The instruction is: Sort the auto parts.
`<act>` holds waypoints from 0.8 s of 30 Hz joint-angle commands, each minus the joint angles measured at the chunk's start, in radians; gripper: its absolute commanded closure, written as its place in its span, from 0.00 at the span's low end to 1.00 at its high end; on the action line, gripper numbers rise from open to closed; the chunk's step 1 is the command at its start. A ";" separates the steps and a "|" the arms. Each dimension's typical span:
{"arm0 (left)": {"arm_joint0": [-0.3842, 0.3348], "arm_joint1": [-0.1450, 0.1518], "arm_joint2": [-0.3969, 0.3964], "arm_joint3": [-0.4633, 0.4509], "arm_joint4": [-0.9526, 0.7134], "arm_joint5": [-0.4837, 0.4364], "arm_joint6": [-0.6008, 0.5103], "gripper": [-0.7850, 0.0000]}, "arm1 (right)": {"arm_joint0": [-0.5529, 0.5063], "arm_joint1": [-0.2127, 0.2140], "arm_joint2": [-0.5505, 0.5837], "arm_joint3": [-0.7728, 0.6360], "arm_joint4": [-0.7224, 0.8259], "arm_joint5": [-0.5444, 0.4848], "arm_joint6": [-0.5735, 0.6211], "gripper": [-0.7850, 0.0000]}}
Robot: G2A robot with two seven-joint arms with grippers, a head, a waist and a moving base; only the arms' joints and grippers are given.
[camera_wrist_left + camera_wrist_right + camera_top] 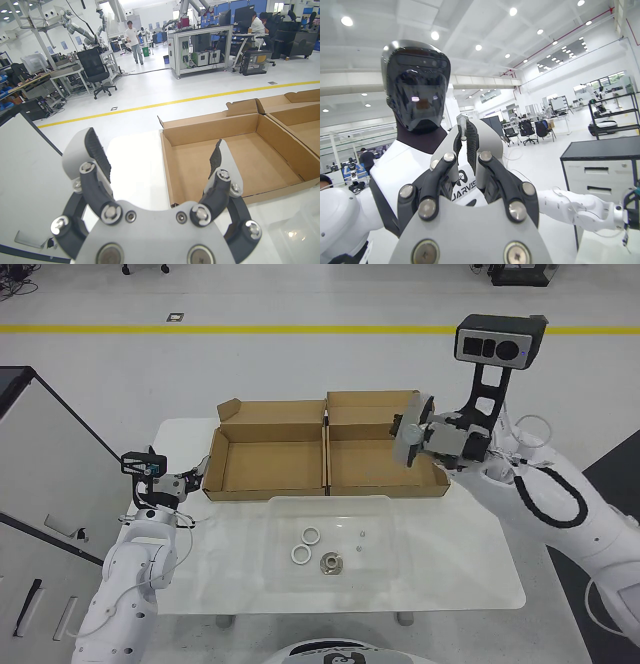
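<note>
Between the right claw's pads: a bolt [461,120], clamped by its threaded shank, head end poking out past the tips.
Right claw [465,132]: closed hard on the bolt and held up over the right-hand cardboard box [365,464].
Bolt handling: it looks like steel, so stiff, small and light enough to carry. The threads give the pads some bite, but a round shank may swivel, so a grip at mid-shank seems soundest.
Clear tray [385,569]: sits on the bench [460,554] just in front of the boxes. It holds two white rings [311,535] [299,555], a flanged metal nut [330,561] and a couple of specks too small to name.
Rings and nut handling: the rings are probably light and rigid, best pinched across the rim. The nut looks denser and is best taken across its sides.
Left-hand box [270,459]: stands side by side with the right-hand one, walls touching.
Left claw [154,140]: fingers spread wide with nothing between them, low beside the left-hand box's outer corner.
</note>
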 commanded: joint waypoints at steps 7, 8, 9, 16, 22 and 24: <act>0.000 0.000 0.000 0.000 0.000 0.000 0.000 0.00 | -0.064 -0.069 0.063 -0.039 0.075 0.000 -0.002 1.00; 0.000 0.000 0.000 0.000 0.000 0.000 0.000 0.00 | -0.074 -0.079 0.072 -0.043 0.085 0.000 -0.002 1.00; 0.000 0.000 0.000 0.000 0.000 0.000 0.000 0.00 | -0.083 -0.087 0.081 -0.043 0.089 0.000 -0.002 1.00; 0.000 0.000 0.000 0.000 0.000 0.000 0.000 0.00 | -0.116 -0.129 0.123 -0.009 0.040 0.015 0.013 1.00; 0.000 0.000 0.000 0.000 0.000 0.000 0.000 0.00 | -0.130 -0.144 0.162 0.053 -0.042 0.076 0.074 1.00; 0.000 0.000 0.000 0.000 0.000 0.000 0.000 0.00 | -0.138 -0.147 0.175 0.066 -0.060 0.089 0.087 1.00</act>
